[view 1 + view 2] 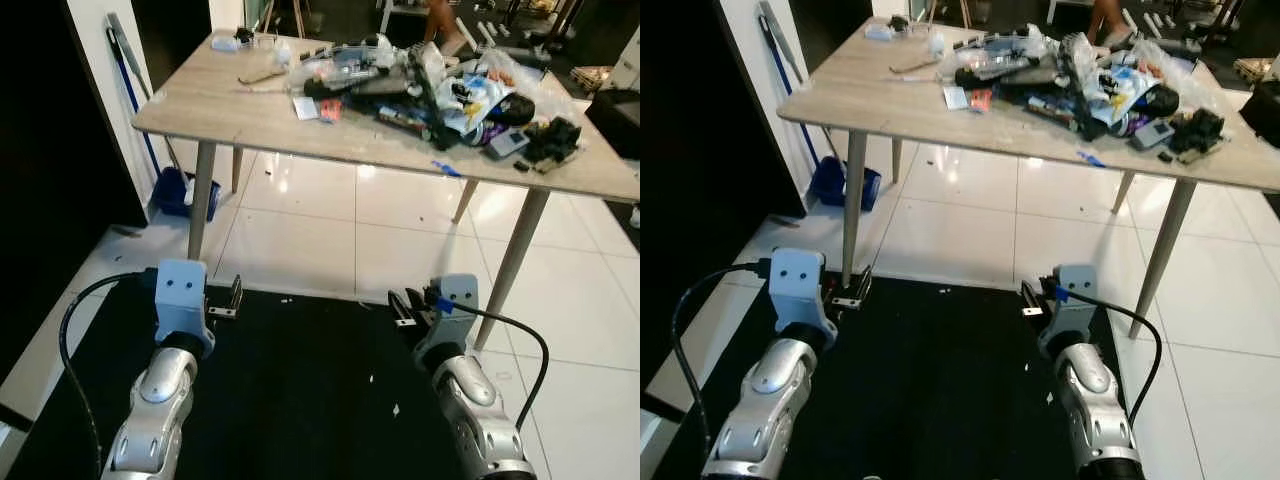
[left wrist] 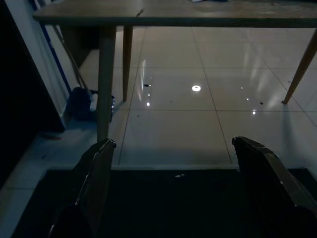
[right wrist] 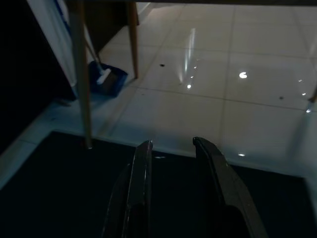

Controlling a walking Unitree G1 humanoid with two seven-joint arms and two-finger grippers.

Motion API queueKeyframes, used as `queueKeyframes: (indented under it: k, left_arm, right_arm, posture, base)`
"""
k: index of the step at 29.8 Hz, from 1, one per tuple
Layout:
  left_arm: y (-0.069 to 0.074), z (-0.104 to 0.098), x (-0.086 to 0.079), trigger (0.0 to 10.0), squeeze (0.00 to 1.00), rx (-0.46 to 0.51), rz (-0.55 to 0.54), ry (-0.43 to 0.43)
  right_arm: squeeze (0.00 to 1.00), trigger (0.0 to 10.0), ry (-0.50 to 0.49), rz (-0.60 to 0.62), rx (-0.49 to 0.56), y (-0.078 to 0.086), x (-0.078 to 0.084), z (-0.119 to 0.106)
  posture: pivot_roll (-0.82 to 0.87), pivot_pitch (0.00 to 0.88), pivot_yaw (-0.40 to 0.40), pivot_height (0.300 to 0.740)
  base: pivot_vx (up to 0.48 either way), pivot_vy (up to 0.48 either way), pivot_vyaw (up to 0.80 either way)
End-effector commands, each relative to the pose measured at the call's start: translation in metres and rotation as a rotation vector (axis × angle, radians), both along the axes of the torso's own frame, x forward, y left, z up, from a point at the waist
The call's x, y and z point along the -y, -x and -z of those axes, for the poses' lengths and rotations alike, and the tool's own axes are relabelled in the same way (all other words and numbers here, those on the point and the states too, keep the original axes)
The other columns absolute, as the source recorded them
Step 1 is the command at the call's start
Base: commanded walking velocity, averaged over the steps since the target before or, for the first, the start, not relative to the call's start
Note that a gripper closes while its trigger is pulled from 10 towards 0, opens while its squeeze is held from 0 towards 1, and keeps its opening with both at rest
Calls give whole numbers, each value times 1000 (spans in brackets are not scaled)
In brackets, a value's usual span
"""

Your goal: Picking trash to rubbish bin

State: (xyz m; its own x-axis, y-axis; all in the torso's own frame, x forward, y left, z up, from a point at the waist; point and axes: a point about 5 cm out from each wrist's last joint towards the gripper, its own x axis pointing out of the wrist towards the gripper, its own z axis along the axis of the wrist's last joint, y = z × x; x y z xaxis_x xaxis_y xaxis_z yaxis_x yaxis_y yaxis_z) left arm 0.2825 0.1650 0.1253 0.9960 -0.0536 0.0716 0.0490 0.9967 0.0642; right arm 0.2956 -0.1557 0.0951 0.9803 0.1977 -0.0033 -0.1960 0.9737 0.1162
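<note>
A heap of trash [image 1: 430, 90], wrappers, plastic bags and dark bits, covers the far half of a light wooden table [image 1: 200, 110]. Both arms are held over a black mat [image 1: 300, 390], in front of the table and just above the level of its top. My left gripper [image 2: 174, 143] is open wide, with nothing between its black fingers [image 2: 99, 173]. My right gripper [image 3: 172, 143] points at the tiled floor under the table, its fingers [image 3: 141, 188] a narrow gap apart and empty. A few small white scraps [image 1: 395, 410] lie on the mat between the arms.
A blue dustpan [image 1: 185, 192] and a long-handled broom [image 1: 130, 80] lean by the white wall at the left. Slanted table legs [image 1: 200, 200] stand just ahead of the grippers. Glossy white tiles [image 1: 330, 240] stretch beneath the table. A dark object [image 1: 615, 115] sits at the far right.
</note>
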Motion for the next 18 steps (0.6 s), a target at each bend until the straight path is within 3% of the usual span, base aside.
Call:
queueKeyframes:
  k: [1, 18]
  left_arm:
    - [3, 6, -3, 10000, 0, -22, -8, -15]
    - [2, 5, -4, 10000, 0, -21, -9, -13]
  right_arm:
    - [0, 10000, 8, -6, 3, 3, -1, 1]
    - [0, 10000, 93, -14, 58, 3, -2, -4]
  posture:
    - [-7, 112, -58, 740]
    - [-7, 124, -57, 740]
  base:
    - [281, 0, 0]
    - [281, 0, 0]
